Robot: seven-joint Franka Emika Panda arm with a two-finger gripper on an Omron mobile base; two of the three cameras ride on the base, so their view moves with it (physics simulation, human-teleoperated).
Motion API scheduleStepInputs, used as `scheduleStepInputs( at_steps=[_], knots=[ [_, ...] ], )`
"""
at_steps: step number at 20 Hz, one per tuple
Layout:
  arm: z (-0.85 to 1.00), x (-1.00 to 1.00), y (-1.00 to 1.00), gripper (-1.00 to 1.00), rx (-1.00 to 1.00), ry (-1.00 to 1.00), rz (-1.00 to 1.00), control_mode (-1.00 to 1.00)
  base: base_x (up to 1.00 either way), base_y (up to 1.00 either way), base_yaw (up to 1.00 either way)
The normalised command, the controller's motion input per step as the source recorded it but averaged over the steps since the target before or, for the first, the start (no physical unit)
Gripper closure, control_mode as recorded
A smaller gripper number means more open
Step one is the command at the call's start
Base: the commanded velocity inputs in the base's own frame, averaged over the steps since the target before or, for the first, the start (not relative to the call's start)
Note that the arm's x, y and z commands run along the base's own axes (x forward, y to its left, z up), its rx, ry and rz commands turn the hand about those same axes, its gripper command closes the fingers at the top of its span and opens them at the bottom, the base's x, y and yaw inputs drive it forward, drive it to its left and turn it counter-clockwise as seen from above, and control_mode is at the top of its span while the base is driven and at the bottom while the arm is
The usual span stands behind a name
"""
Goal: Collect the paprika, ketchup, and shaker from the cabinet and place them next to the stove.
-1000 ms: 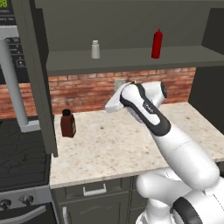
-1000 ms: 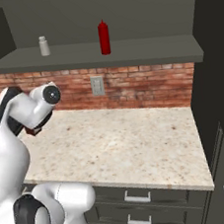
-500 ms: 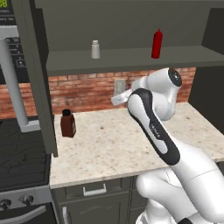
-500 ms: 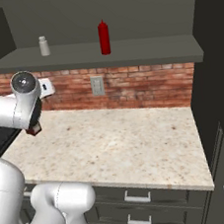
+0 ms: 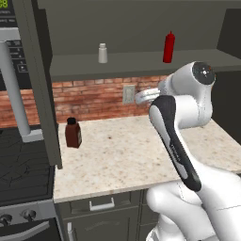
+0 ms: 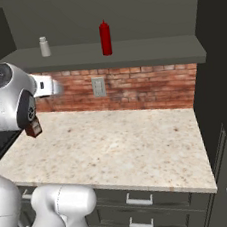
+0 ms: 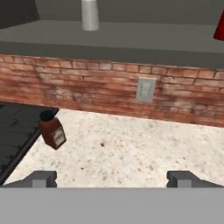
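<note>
The gripper (image 7: 112, 178) is hanging wide open and empty, with the paprika (image 7: 52, 130) standing on the counter (image 7: 131, 153) ahead to its left.

My counter (image 5: 127, 155): paprika (image 5: 73, 133) upright near the stove (image 5: 21, 169). My cabinet shelf (image 5: 136, 63): shaker (image 5: 102, 53), ketchup (image 5: 168, 47), well apart.

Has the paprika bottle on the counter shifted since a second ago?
No. The paprika stands in the same spot on the counter, just right of the cabinet door and in front of the brick wall; only the arm has swung.
</note>
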Motion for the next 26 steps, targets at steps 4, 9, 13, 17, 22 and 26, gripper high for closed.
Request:
scheduleStepInputs(
  at_steps=[4,9,13,17,22,26],
  knots=[
    [0.52,-0.16,-0.58,-1.0,-0.04,0.0,-0.27,-1.0,0.0,0.0,0.0],
    [0.47,-0.07,-0.48,-1.0,-0.03,-0.01,-0.23,-1.0,0.0,0.0,0.0],
    [0.2,-0.08,-0.11,-1.0,0.0,-0.03,-0.14,-1.0,0.0,0.0,0.0],
    [0.0,-0.1,0.0,-1.0,0.0,-0.1,-0.01,-1.0,0.0,0.0,0.0],
    [0.05,-0.17,-0.04,-1.0,0.0,-0.21,0.0,-1.0,0.0,0.0,0.0],
    [0.26,-0.16,-0.27,-1.0,0.02,-0.34,0.0,-1.0,0.0,0.0,0.0]
  ],
)
